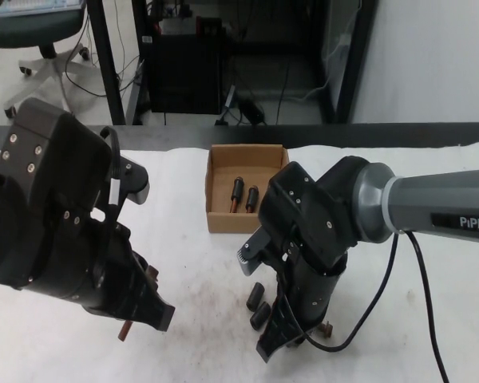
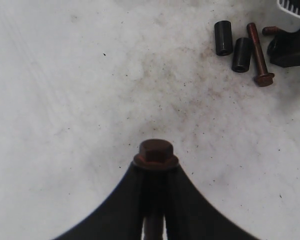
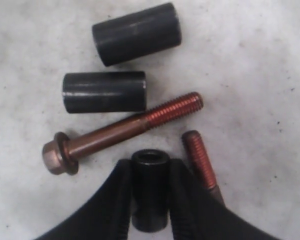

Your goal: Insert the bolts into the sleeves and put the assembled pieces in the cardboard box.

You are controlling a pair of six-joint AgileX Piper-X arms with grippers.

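- The left gripper [image 2: 155, 172] has its jaws pinched narrow on a rust-brown bolt [image 2: 156, 151]. The bolt's hex head stands out just past the fingertips and the shank runs back between them.
- The right gripper [image 3: 151, 169] has its jaws closed on a black sleeve [image 3: 150, 195], whose open bore faces outward from the tips.
- Just ahead of the right jaws a loose bolt [image 3: 120, 132] lies slantwise. A second bolt [image 3: 199, 159] lies beside one finger, its head end hidden.
- Beyond the loose bolt two loose sleeves [image 3: 105, 91] [image 3: 137, 33] lie on their sides, close together.
- The speckled white bench cover [image 2: 80, 85] spreads between the left jaws and those parts, which are well apart from them.
- Farther out than both grippers stands the cardboard box [image 1: 219, 219], with two assembled pieces [image 1: 237, 194] [image 1: 251, 198] inside. The bench's far edge [image 1: 383, 132] lies behind it.
- The right arm [image 1: 431, 203] carries white lettering on its grey link.
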